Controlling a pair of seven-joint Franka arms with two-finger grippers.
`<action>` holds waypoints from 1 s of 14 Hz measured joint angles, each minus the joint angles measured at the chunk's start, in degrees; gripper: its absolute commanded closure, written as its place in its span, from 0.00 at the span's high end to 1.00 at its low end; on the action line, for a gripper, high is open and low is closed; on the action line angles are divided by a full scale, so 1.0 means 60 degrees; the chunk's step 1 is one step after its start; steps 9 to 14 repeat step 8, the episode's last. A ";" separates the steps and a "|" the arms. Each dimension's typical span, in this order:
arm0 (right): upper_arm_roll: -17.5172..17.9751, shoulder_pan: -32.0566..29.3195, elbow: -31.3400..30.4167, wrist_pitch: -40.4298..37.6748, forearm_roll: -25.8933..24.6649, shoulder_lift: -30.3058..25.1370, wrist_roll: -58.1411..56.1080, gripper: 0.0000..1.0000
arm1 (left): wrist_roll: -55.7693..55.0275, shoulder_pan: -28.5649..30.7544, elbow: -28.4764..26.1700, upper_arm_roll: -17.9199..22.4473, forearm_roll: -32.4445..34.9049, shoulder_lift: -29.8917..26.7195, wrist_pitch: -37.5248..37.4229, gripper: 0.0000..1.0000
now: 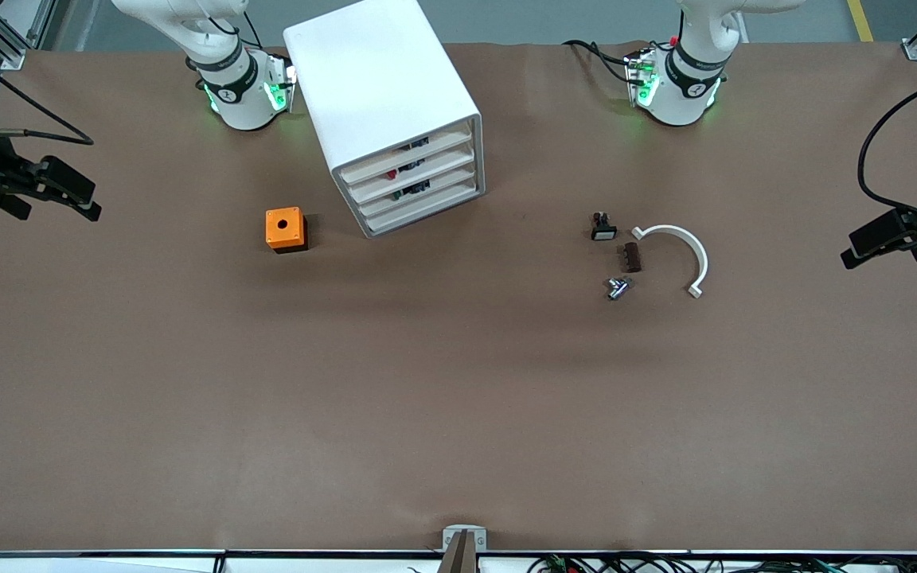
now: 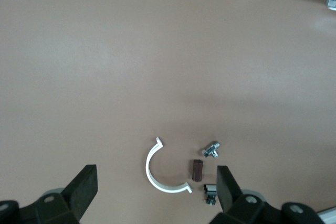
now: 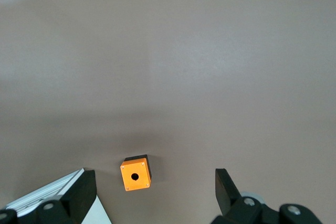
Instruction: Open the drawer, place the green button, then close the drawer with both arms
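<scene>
Two grippers: both spread wide and holding nothing; both arms wait at the table's ends.
Left gripper [image 1: 858, 253]: I see it up in the air over the left arm's end of the table, fingers [image 2: 84, 187] released, well apart from every part.
Right gripper [image 1: 80, 199]: it hangs over the right arm's end of the table, fingers [image 3: 224, 186] released, with the orange box [image 1: 285, 229] well apart from it, toward the cabinet.
Button [image 1: 618, 288]: it lies on the table, well clear of the left gripper and toward the table's middle from it; it looks silver from here.
Button's neighbours: a brown block [image 1: 631, 257] just beside it, a black switch [image 1: 603, 228] a little farther from my front camera, and a white curved clip [image 1: 685, 255] between these parts and the left gripper.
Drawer [image 1: 420, 193]: shut, third front down in the white cabinet [image 1: 379, 79], which stands between the two arm bases, nearer the right gripper than the left gripper.
Contact: neither gripper touches the drawer or the button.
</scene>
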 measured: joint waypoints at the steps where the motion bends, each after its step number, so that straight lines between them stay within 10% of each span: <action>1: 0.0000 0.0000 0.0000 -0.0020 -0.0001 -0.0029 -0.0001 1.00 | -0.0004 0.0000 -0.0008 -0.0001 0.0000 -0.0001 -0.0111 1.00; 14: -0.0006 0.0000 -0.0003 -0.0010 -0.0013 -0.0044 -0.0007 1.00 | -0.0006 0.0007 -0.0041 -0.0001 0.0001 -0.0001 -0.0205 1.00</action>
